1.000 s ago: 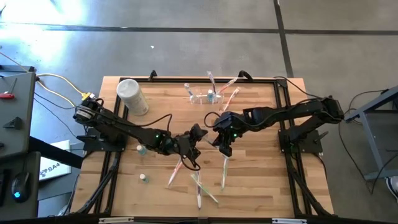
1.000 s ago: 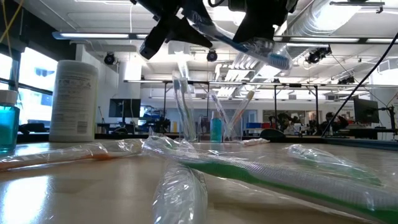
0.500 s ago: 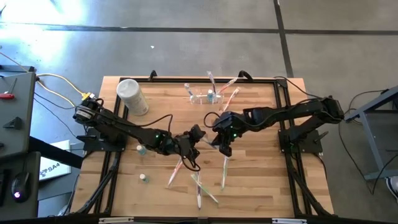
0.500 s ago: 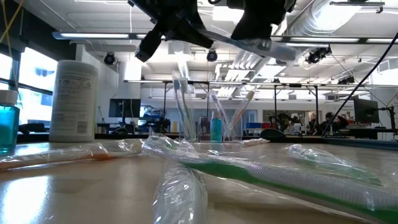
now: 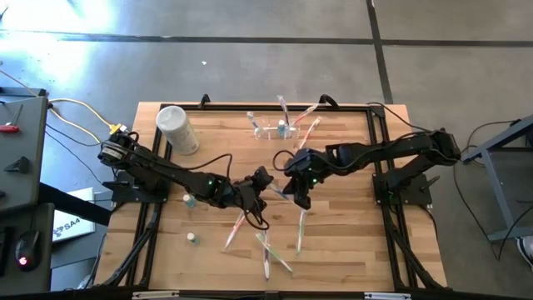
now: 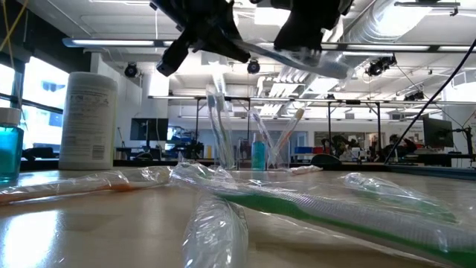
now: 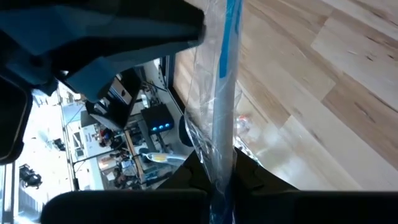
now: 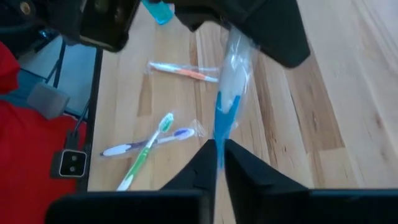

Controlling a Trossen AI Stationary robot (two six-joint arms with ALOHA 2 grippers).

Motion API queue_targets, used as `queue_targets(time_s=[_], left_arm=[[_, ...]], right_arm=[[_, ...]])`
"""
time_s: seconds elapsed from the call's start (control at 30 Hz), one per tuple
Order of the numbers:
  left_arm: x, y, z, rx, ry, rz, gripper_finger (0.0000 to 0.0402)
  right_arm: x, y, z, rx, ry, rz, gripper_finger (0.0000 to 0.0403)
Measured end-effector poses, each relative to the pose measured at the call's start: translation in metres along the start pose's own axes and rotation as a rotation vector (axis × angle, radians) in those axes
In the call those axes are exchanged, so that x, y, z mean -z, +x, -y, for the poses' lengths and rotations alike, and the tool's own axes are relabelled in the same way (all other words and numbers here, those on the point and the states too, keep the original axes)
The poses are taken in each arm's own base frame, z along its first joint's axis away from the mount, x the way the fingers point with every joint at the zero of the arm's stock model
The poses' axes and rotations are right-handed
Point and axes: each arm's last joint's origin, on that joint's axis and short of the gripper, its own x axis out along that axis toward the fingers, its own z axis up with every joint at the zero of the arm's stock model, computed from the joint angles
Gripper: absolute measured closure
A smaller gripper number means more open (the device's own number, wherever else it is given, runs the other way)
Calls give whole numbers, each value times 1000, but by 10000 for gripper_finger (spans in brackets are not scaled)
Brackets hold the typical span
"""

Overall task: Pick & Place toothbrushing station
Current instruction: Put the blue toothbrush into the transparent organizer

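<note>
Between both clenched jaws, left gripper (image 5: 265, 185) and right gripper (image 5: 293, 191), a blue wrapped toothbrush (image 8: 226, 106) hangs above the tabletop (image 5: 350, 233), while the toothbrushing station (image 5: 278, 129) beyond them looks light, rigid, slippery, best pinched by its wall.

Standing at the far middle of the pale wooden slatted table (image 5: 350, 242): the small see-through colourless plastic holder (image 5: 278, 129), with thin toothbrushes sticking up in it. Standing well to its left, at the far left corner: the opaque white cylindrical canister (image 5: 176, 129). Meeting above the table's middle, in front of the holder: the left gripper (image 5: 265, 187) and the right gripper (image 5: 297, 184), sharing one plastic-wrapped blue toothbrush (image 8: 225, 112) between them. Lying nearer the front edge, below the grippers: several wrapped toothbrushes (image 5: 268, 250). Sitting at the left side: two small blue-filled bottles (image 5: 191, 238).
</note>
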Motion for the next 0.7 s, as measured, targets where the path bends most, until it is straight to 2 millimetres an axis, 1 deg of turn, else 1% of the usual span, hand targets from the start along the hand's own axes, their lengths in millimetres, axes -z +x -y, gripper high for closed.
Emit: queue_targets(time_s=[0.1, 0.23, 0.3, 0.37, 0.43, 0.5, 0.63, 0.7], left_arm=[[0, 0, 0, 0, -2, -2, 393], [0, 0, 0, 0, -8, -2, 393], [0, 0, 0, 0, -19, -2, 393], [0, 0, 0, 0, -29, -3, 393], [0, 0, 1, 7, -31, -6, 393], [1, 0, 2, 17, -39, -11, 393], [3, -2, 3, 35, -102, -22, 393], [7, -6, 0, 54, -156, 2, 393]], right_arm=[[2, 0, 1, 11, 9, -25, 341], [2, 0, 2, 52, 41, -10, 270], [1, -3, 3, 57, 44, -3, 238], [-1, -10, 4, 57, 60, 22, 215], [-3, -21, 4, 58, 75, 53, 201], [-5, -30, 4, 53, 89, 82, 196], [-5, -57, -1, 40, 82, 128, 198], [-1, -73, -4, 37, 74, 135, 202]])
